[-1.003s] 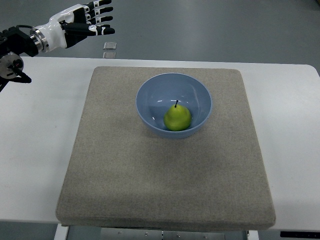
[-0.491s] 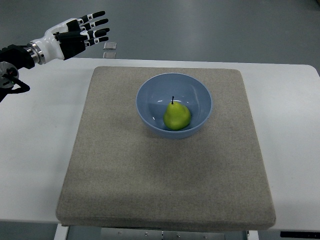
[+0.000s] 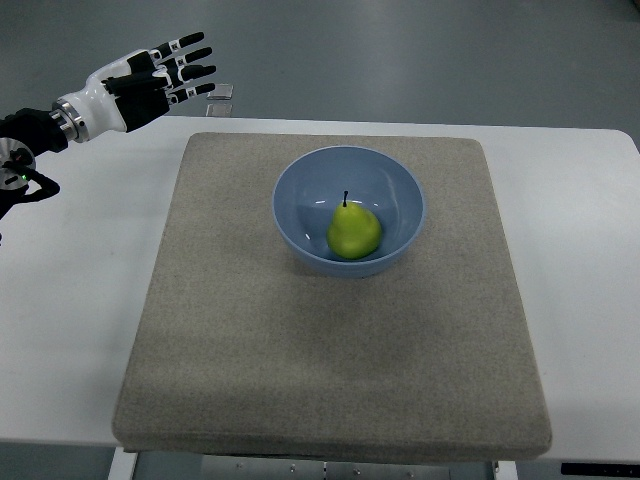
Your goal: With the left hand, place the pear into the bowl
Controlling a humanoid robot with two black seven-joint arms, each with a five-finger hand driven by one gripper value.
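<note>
1. Top view only: my left hand (image 3: 150, 78) hangs at the upper left, over the far left edge of the white table (image 3: 70, 300), arm entering from the picture's left.
2. Fingers (image 3: 190, 55) spread and straight, holding nothing.
3. Green pear (image 3: 354, 233) sits inside the blue bowl (image 3: 300, 195), stem up, toward the near right of the bowl's floor.
4. Bowl rests on the grey mat (image 3: 300, 360), in its far half.
5. Hand is well apart from bowl and pear, off the mat's far left corner.
6. Small clear square thing (image 3: 221, 92) lies just beyond the fingertips; too small to tell what.
</note>
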